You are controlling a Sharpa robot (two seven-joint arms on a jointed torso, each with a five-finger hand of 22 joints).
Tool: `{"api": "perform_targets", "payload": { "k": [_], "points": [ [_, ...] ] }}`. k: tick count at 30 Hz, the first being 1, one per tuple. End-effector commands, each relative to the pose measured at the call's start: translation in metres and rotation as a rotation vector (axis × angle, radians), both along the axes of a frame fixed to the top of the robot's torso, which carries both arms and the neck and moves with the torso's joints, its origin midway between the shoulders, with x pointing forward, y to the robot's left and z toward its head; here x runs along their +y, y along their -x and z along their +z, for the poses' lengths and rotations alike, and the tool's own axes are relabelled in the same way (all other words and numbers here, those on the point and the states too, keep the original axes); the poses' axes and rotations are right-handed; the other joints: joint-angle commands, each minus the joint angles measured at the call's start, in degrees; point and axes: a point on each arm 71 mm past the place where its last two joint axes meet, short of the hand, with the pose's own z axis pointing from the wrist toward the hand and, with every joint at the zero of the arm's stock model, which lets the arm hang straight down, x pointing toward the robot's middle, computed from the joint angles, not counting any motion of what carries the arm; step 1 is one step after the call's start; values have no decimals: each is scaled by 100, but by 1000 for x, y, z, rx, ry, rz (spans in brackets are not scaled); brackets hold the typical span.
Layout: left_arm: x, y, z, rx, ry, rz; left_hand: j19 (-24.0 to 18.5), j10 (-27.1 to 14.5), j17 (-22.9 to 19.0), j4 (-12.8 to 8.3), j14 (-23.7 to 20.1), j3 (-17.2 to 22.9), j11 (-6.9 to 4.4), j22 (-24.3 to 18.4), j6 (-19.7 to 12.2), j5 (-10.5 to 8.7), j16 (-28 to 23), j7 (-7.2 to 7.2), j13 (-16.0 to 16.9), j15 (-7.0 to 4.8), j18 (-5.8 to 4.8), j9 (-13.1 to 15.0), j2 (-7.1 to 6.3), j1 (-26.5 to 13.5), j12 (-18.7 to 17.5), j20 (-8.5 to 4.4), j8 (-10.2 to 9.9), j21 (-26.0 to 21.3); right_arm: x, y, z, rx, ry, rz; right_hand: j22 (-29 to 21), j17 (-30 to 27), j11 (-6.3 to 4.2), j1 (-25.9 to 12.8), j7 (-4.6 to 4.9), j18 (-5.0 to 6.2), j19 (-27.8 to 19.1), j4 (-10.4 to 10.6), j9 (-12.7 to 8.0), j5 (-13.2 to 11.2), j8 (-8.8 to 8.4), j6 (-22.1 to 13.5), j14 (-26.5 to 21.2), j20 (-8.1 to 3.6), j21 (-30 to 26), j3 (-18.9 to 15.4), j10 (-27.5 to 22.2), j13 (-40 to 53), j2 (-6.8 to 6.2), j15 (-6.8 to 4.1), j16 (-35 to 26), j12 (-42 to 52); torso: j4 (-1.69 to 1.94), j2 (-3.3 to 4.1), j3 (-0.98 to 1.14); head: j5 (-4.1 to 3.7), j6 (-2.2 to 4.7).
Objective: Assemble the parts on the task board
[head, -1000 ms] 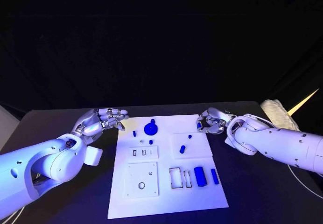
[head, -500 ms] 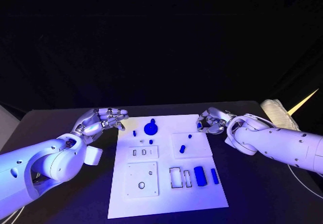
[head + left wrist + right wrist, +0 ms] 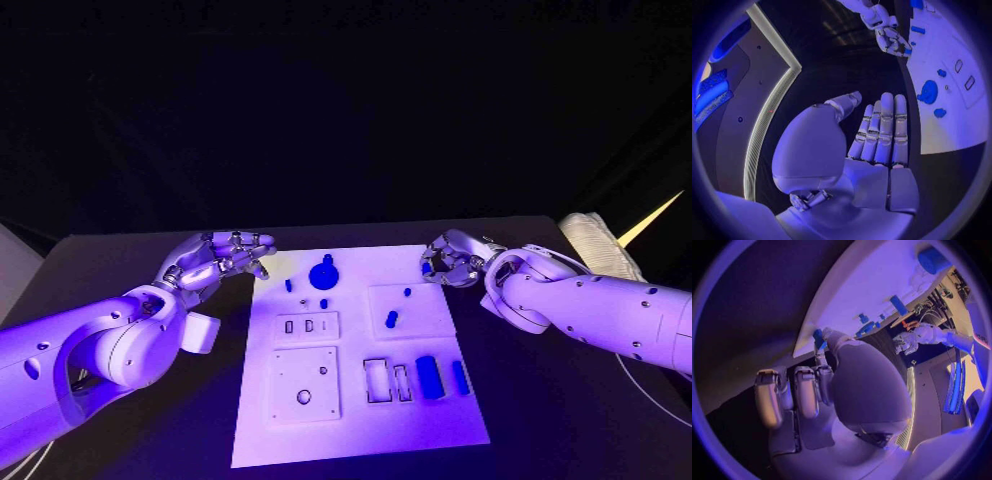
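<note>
Two hands flank the board (image 3: 361, 400): left hand (image 3: 216, 258) released, fingers apart; right hand (image 3: 453, 258) pinches a blue part (image 3: 819, 338).

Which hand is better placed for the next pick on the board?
Probably right. The right hand is at the task board's far right corner, apparently pinching a small blue part. The left hand hovers open beside the far left corner, off the board.

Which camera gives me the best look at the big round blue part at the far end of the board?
The head view: the round blue part lies unobstructed on the task board, seen from above among its neighbours. The left wrist view shows it obliquely, bent by the fisheye. In the right wrist view I cannot identify it confidently.
</note>
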Motion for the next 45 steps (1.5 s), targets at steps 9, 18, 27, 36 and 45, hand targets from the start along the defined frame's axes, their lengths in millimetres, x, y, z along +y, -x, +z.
{"api": "perform_targets", "payload": {
  "k": [9, 18, 27, 36, 45],
  "points": [
    [-1, -1, 1, -6, 2, -6, -33, -15, -5, -31, -22, 9, -17, 5, -23, -18, 35, -12, 5, 3, 20, 9, 52, -17, 6, -15, -23, 19, 27, 5, 22, -34, -27, 22, 1507, 1159, -48, -76, -24, -81, 609, -21, 66, -77, 74, 51, 523, -46, 31, 89, 128, 903, 86, -53, 20, -39, -2, -26, -10, 1, 7],
    [-4, -2, 0, -3, 3, -11, -40, -14, -9, -34, -25, 13, -18, 10, -22, -19, 40, -13, 5, 2, 20, 11, 56, -17, 9, -14, -22, 28, 83, 18, 38, -34, -47, 88, 1507, 1156, -62, -178, -41, -81, 609, -23, 84, -87, 111, 62, 522, -55, 31, 134, 117, 882, 59, -64, 16, -70, -9, -94, -47, 70, -37],
    [-6, -2, -1, 1, 1, -12, -41, -14, -10, -35, -25, 13, -18, 12, -22, -19, 42, -13, 6, 2, 20, 12, 55, -19, 9, -14, -22, 30, 140, 35, 32, 8, -68, 164, 1507, 1145, -73, -197, -51, -81, 609, -52, 95, -35, 135, 67, 519, -63, 31, 178, 119, 882, 50, -73, 11, -75, -18, -155, -65, 252, -151],
    [-9, -2, -1, 4, 2, -18, -44, -10, -12, -34, -25, 10, -18, 14, -21, -21, 45, -14, 7, 3, 20, 13, 52, -25, 12, -14, -21, 34, 179, 55, 10, 36, -44, 186, 1507, 1114, -76, -229, -52, -81, 609, -68, 103, 4, 149, 62, 511, -70, 31, 204, 119, 879, 38, -79, -4, -82, -7, -172, -73, 352, -219],
    [-12, -1, -1, 6, 4, -25, -44, -10, -12, -34, -25, 10, -18, 14, -21, -21, 45, -14, 7, 3, 20, 13, 52, -25, 12, -14, -21, 34, 199, 68, -13, 55, -20, 177, 1507, 1103, -80, -240, -57, -81, 609, -83, 108, 19, 160, 64, 509, -72, 31, 215, 120, 880, 22, -81, -9, -83, -12, -164, -69, 397, -273]
  ]
}}
